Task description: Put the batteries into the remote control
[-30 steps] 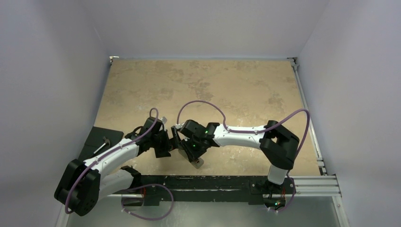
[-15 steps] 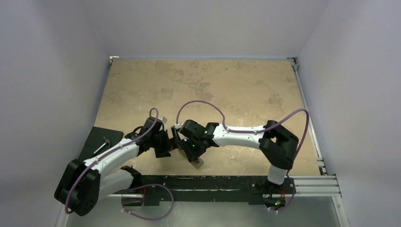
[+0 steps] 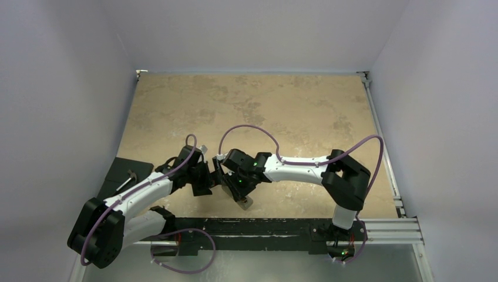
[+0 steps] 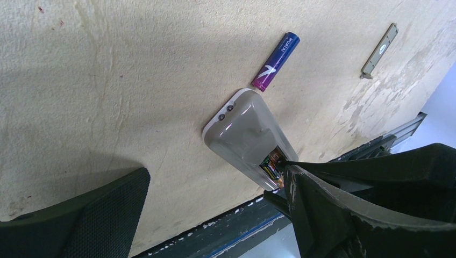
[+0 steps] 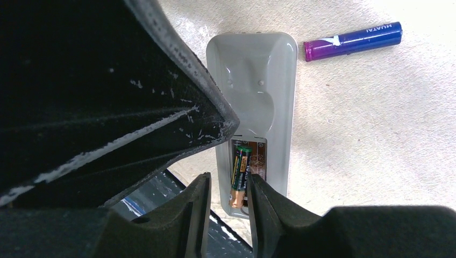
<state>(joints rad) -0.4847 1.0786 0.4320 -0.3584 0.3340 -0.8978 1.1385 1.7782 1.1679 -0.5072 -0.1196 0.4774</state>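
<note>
at the near edge of the bench (image 4: 107, 80), just in from the black rail (image 3: 276, 226), your remote control (image 5: 253, 80) lies grey back up, its battery recess (image 5: 250, 161) open at the end nearest the rail. the dark brown battery (image 5: 240, 174) sits in that recess a little askew, gold end toward the rail. your right tool (image 5: 228, 185) is narrow, its two fingers straddling that battery from above. from the wrist view you cannot tell whether it is pinching the cell or only hanging over it. your left tool (image 4: 215, 174) is spread wide. one of its fingers (image 4: 322, 209) comes to a point at the rim of the recess, seemingly steadying the remote, though true contact is hard to judge.

the step in hand looks like seating the first cell, so you are roughly halfway, with the slot beside it not yet filled.

just beyond the rounded far end of the remote lies the purple-blue battery (image 4: 275, 62), near it but apart, free on the bench. farther off again rests the small grey cover piece (image 4: 379, 51).

next you would want to press the brown cell flat against its contacts, lift the right tool clear, then go for the purple cell. it is thin and round and may roll, so grip it across the middle and mind its polarity while the left tool braces the remote
</note>
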